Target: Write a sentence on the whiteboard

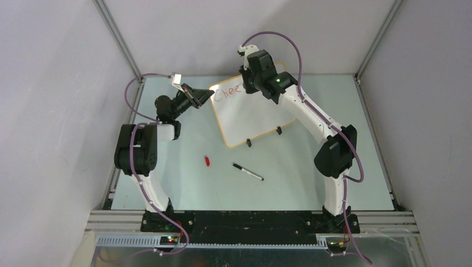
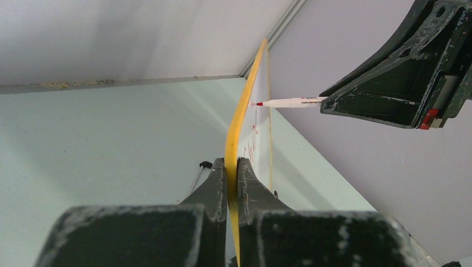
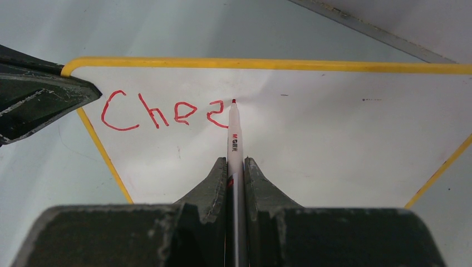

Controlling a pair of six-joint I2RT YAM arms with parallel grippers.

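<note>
Count, top view: one whiteboard (image 1: pixel 253 119), upper centre of frame, set askew on the pale surface (image 1: pixel 311 178). Two black clip feet (image 1: pixel 249 143) show on its lower edge. Two pens: one red marker (image 3: pixel 233 133) in my grip, and one black pen (image 1: pixel 248 172) lying loose at lower centre, well apart from the board. One red cap (image 1: pixel 207 161) lies left of that pen, not touching it.

My left hand (image 2: pixel 232 167): fingers narrow, pinched on the board's yellow-orange rim, one finger on each face. In the top view this is the board's left edge, near its upper corner.

My right hand (image 3: pixel 235 167): fingers closed around the marker barrel, which runs out between them. The red tip touches the board face.

The sentence (image 3: pixel 161 111): one row only, red, upper left of the board. Four letters counted, "Che" and one shaped like a 2. The tip sits at the top right of the fourth letter.

Hidden or unclear:
- Top view: my right arm covers parts of the board's top and right edges and the marker.
- Left wrist view: the board is edge-on, so the writing is only a few red smears.
- Right wrist view: the board's lower edge is cut off.
- The print on the barrel is mostly too small to read.
- How steeply the board leans I cannot tell.
</note>
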